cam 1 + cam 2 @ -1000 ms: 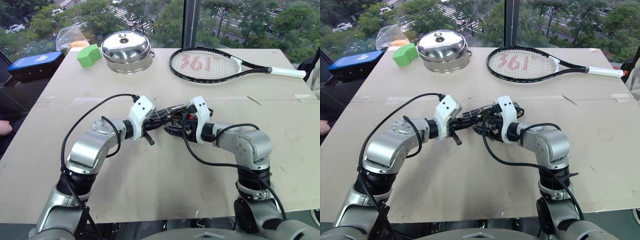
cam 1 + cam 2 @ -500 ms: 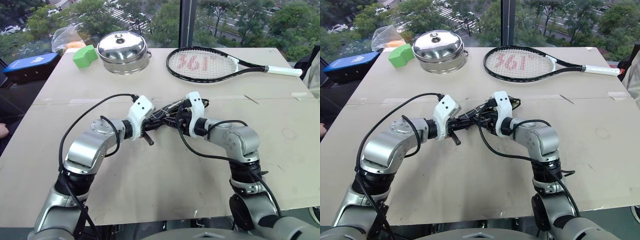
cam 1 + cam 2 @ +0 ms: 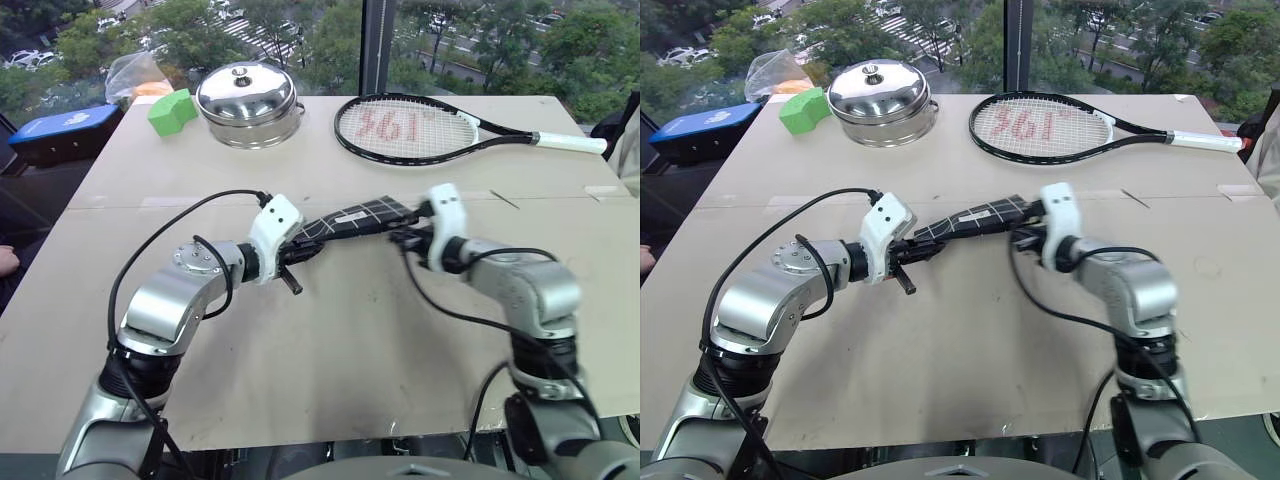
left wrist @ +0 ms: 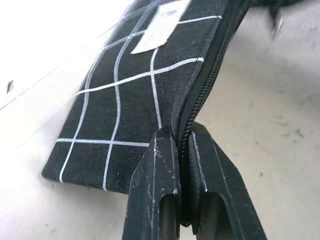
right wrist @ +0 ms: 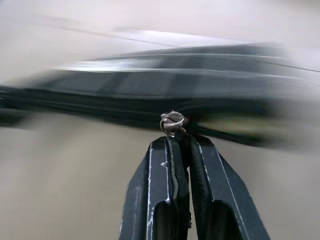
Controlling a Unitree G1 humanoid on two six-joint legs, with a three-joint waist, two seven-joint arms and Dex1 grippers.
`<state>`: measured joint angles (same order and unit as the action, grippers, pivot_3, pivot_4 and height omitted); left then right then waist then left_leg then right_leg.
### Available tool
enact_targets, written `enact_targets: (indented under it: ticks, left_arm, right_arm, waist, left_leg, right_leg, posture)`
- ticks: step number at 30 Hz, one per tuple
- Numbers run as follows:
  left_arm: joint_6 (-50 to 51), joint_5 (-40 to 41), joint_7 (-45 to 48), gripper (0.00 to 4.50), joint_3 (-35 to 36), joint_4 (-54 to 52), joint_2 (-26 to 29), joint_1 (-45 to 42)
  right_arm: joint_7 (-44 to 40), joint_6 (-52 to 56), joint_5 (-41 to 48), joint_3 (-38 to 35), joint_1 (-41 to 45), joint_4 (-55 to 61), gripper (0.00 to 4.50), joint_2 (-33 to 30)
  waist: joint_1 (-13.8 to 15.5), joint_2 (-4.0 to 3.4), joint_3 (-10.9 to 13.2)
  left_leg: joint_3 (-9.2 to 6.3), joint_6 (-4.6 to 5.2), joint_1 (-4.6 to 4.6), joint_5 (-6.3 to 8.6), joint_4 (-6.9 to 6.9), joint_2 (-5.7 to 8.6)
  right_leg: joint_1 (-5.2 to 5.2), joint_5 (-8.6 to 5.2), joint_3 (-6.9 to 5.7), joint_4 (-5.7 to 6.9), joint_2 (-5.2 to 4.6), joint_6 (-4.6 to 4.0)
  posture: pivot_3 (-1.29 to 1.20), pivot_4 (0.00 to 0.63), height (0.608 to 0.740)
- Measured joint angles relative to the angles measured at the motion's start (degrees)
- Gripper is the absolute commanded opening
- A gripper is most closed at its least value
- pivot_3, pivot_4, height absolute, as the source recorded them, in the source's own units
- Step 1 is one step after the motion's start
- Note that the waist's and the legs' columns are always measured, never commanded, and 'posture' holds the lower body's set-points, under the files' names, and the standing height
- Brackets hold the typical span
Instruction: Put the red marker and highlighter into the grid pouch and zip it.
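Grid pouch [image 3: 352, 217] pinched between left hand [image 4: 181, 150], right hand [image 5: 181, 141]

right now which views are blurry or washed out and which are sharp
Right wrist view: the grid pouch is streaked with motion blur, while the right gripper on the zipper pull stays sharp. Left wrist view: sharp pouch, table blown out white. Eye views: evenly lit and clear.

At the table's [image 3: 330, 340] far edge you have a steel lidded pot [image 3: 249, 102], with a green block [image 3: 174, 110] just beside it toward the far left corner. A clear plastic bag [image 3: 140, 72] sits at that corner. A black tennis racket [image 3: 440, 128] lies along the far edge, handle toward the far right corner.
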<state>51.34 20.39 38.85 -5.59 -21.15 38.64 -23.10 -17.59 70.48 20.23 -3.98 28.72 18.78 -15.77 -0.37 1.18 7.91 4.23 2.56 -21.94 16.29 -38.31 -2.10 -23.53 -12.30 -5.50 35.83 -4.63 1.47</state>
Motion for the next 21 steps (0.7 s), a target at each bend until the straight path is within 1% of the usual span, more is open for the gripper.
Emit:
enact_targets:
  ticks: [2,5,7,8,9,10,11,13,14,15,16,18,19,21]
  left_arm:
    - [-2.7,-0.6,0.6,0.0,-1.7,0.1,0.0,0.0]
    - [-11.8,-5.2,2.2,0.0,-4.4,3.0,2.0,0.9]
    - [-16.2,-7.3,2.7,0.0,-5.2,4.5,2.1,0.9]
    - [-20.0,-8.9,3.5,0.0,-6.1,5.4,2.1,0.9]
    - [-24.9,-10.2,5.3,0.56,-6.8,6.4,2.3,1.5]
    - [-26.4,-10.6,6.0,0.72,-6.9,6.8,2.6,1.9]
    - [-28.6,-11.0,6.5,0.94,-7.0,7.5,2.6,2.3]
    - [-32.3,-11.1,7.6,1.73,-5.9,9.2,2.5,4.4]
    - [-32.9,-10.7,8.0,2.0,-5.2,9.8,2.5,5.4]
    - [-33.5,-9.4,8.9,2.51,-3.2,10.4,2.5,7.7]
    - [-33.2,-7.3,9.7,2.95,-1.0,10.5,2.5,9.6]
    - [-30.4,-0.2,12.2,3.85,5.9,8.3,3.0,15.1]
    - [-28.5,3.7,14.2,4.3,10.0,6.5,4.4,19.1]
    - [-25.4,9.9,17.9,4.3,17.4,4.0,6.8,27.4]
  right_arm:
    - [-0.1,0.2,0.3,-0.2,-0.5,0.9,0.16,-2.0]
    - [-1.9,-1.0,0.3,-0.9,-4.1,2.6,0.16,-7.7]
    - [-3.2,-2.1,0.5,0.5,-5.7,4.1,0.16,-8.6]
    - [-4.2,-3.4,0.4,2.4,-6.8,5.4,0.39,-10.1]
    - [-5.6,-5.1,0.4,4.0,-8.6,6.9,0.79,-12.3]
    - [-6.0,-5.7,0.4,4.2,-9.3,7.4,1.04,-12.8]
    - [-6.7,-6.8,0.3,4.2,-10.5,7.8,1.43,-13.7]
    - [-9.8,-11.2,0.0,4.1,-15.5,9.7,2.31,-18.4]
    - [-11.0,-12.9,0.0,3.6,-17.3,10.2,2.57,-19.6]
    - [-13.1,-15.7,0.3,1.9,-20.7,11.4,3.11,-21.3]
    - [-15.3,-18.6,0.8,-0.1,-23.8,12.1,3.55,-22.3]
    - [-20.7,-24.9,2.7,-6.3,-31.4,13.6,4.43,-23.6]
    - [-24.2,-28.7,4.0,-10.6,-35.8,14.2,4.5,-23.7]
    - [-30.1,-37.1,4.8,-18.4,-44.0,14.2,4.5,-23.9]
  waist:
    - [-0.2,-0.01,0.0]
    - [-0.3,-0.02,0.0]
    - [-0.3,-0.02,0.0]
    - [-0.2,-0.04,0.0]
    - [-0.1,-0.03,0.0]
    - [0.0,-0.03,0.0]
    - [0.1,-0.03,0.0]
    - [0.7,-0.04,0.0]
    - [0.8,-0.03,0.0]
    - [1.0,-0.03,0.0]
    - [1.1,-0.02,0.0]
    - [1.1,-0.01,0.0]
    - [1.1,-0.01,0.0]
    - [1.1,-0.06,0.0]
  left_leg:
    - [0.0,0.0,0.04,0.0,0.04,-0.03]
    - [0.0,0.01,0.07,0.0,0.12,-0.04]
    - [0.03,0.07,0.06,0.04,0.12,-0.05]
    - [0.03,0.19,0.05,0.11,0.11,-0.04]
    - [0.05,0.2,0.03,0.12,0.1,-0.03]
    - [0.04,0.2,0.01,0.12,0.09,-0.04]
    - [0.05,0.21,-0.01,0.12,0.06,-0.03]
    - [0.07,0.27,-0.02,0.16,0.05,-0.02]
    - [0.07,0.28,-0.03,0.16,0.04,-0.02]
    - [0.07,0.3,-0.03,0.18,0.05,-0.04]
    - [0.05,0.32,-0.06,0.19,0.04,-0.05]
    - [0.02,0.32,-0.02,0.2,0.04,-0.12]
    - [0.02,0.31,0.0,0.21,0.06,-0.13]
    - [0.03,0.3,0.08,0.22,0.08,-0.14]
  right_leg:
    - [0.0,0.0,0.05,0.02,0.04,0.0]
    - [-0.01,-0.01,0.05,0.0,0.09,-0.01]
    - [-0.02,-0.01,0.07,-0.01,0.1,0.0]
    - [-0.02,-0.01,0.08,-0.02,0.08,0.0]
    - [-0.03,-0.01,0.05,-0.06,0.06,0.0]
    - [-0.02,-0.01,0.05,-0.08,0.06,0.0]
    - [-0.03,-0.01,0.05,-0.1,0.04,0.0]
    - [-0.02,-0.02,0.04,-0.17,0.01,0.01]
    - [-0.02,-0.02,0.03,-0.19,0.02,0.01]
    - [-0.02,-0.02,0.05,-0.21,0.02,0.02]
    - [-0.03,-0.02,0.05,-0.21,0.02,0.03]
    - [0.01,-0.06,0.04,-0.21,0.01,0.09]
    - [0.01,-0.07,0.05,-0.21,0.01,0.1]
    - [0.05,-0.19,0.07,-0.2,0.01,0.28]
  posture:
    - [0.0,0.15,0.74]
    - [0.0,0.15,0.74]
    - [0.0,0.15,0.74]
    - [0.0,0.15,0.74]
    - [0.0,0.15,0.74]
    - [0.0,0.15,0.74]
    - [0.0,0.15,0.74]
    - [0.0,0.15,0.74]
    - [0.0,0.15,0.74]
    - [0.0,0.15,0.74]
    - [0.0,0.15,0.74]
    - [0.0,0.15,0.74]
    - [0.0,0.15,0.74]
    - [0.0,0.15,0.74]
